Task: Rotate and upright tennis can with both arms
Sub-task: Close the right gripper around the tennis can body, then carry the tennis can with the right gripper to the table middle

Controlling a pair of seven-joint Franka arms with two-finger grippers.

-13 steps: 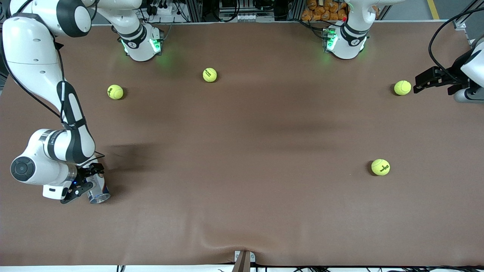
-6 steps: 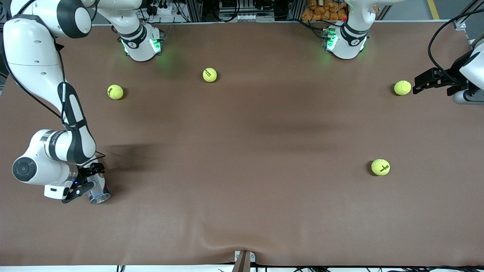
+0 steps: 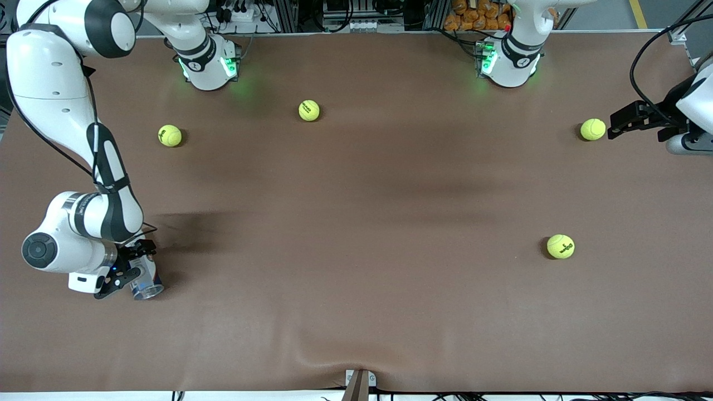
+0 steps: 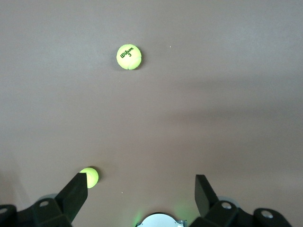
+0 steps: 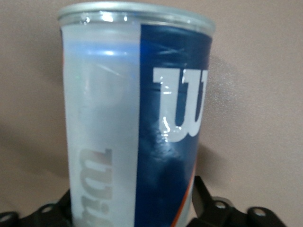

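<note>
You are looking at the right pincer (image 3: 127, 268), which is standing open around the tennis can (image 3: 146, 278) near the right arm's end of the brown surface (image 3: 356, 312). The can is lying on its side with its silvery rim facing sideways. In the right wrist view the tennis can (image 5: 137, 118) is filling the picture, its white and dark-blue label with the "W" logo showing, and the black fingers (image 5: 201, 194) are standing open around it.

Taking the can as the landmark: one tennis ball (image 3: 170, 135) is lying farther from the front camera than the can; a second ball (image 3: 309, 110) is lying farther still and toward the left arm's end; a third ball (image 3: 560, 246) is lying well apart from the can, toward the left arm's end.

The left pincer (image 3: 618, 125) is waiting high above a fourth ball (image 3: 592, 129), with its fingers (image 4: 73, 196) standing apart and holding nothing.
</note>
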